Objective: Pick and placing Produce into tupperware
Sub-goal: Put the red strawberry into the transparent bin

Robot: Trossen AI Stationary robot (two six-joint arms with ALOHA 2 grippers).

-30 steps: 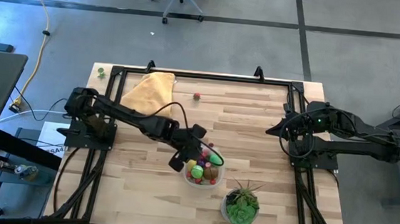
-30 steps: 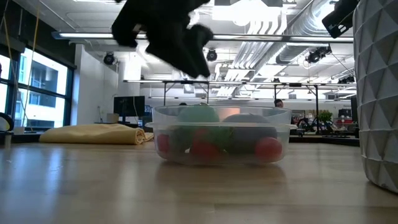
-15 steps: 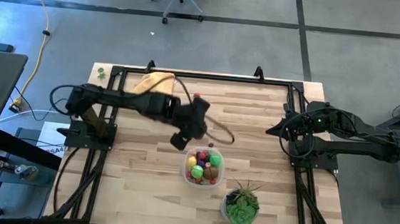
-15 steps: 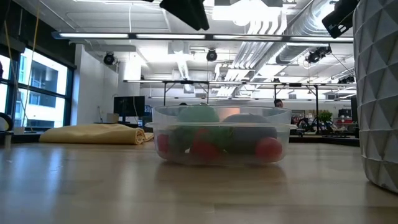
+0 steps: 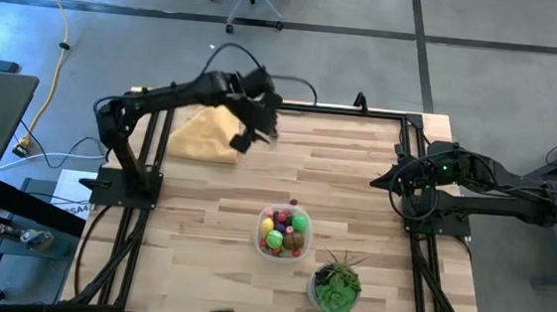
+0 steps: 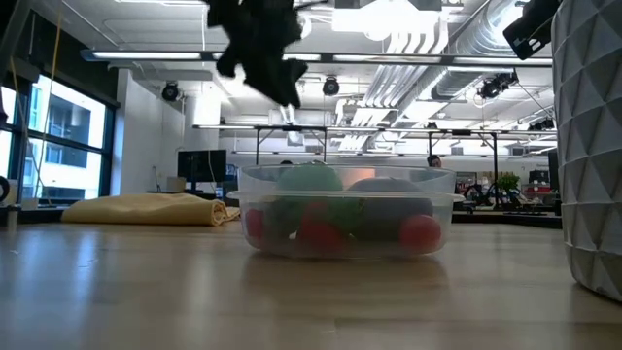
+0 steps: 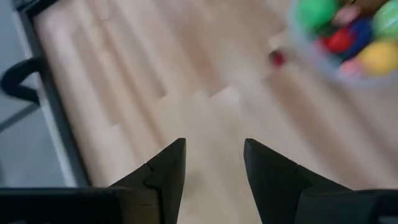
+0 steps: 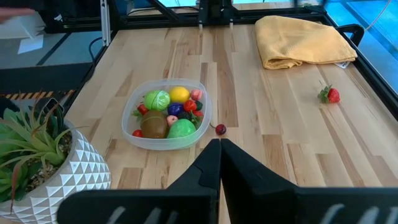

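The clear round tupperware [image 5: 283,233] [image 8: 165,115] [image 6: 345,209] stands on the table's near middle, holding several toy produce pieces: green, yellow, red, brown, purple. One small dark red piece [image 8: 220,129] [image 5: 293,203] lies on the wood just beyond its rim. A toy strawberry [image 8: 330,94] lies near the far edge. My left gripper [image 7: 214,146] [image 5: 253,126] is open and empty, raised high above the far left of the table beside the yellow cloth. My right gripper [image 8: 219,144] [image 5: 381,181] waits shut at the right side.
A folded yellow cloth [image 5: 205,135] [image 8: 305,40] lies at the far left corner. A white faceted pot with a green plant [image 5: 336,288] [image 8: 43,162] stands at the near edge, right of the tupperware. A black frame [image 5: 292,104] borders the table. Bare wood lies between cloth and tupperware.
My left gripper has risen from just above the tupperware's left rim and swung toward the table's far left, ending high beside the yellow cloth. The tupperware and its produce have stayed in place. My right arm has kept still.
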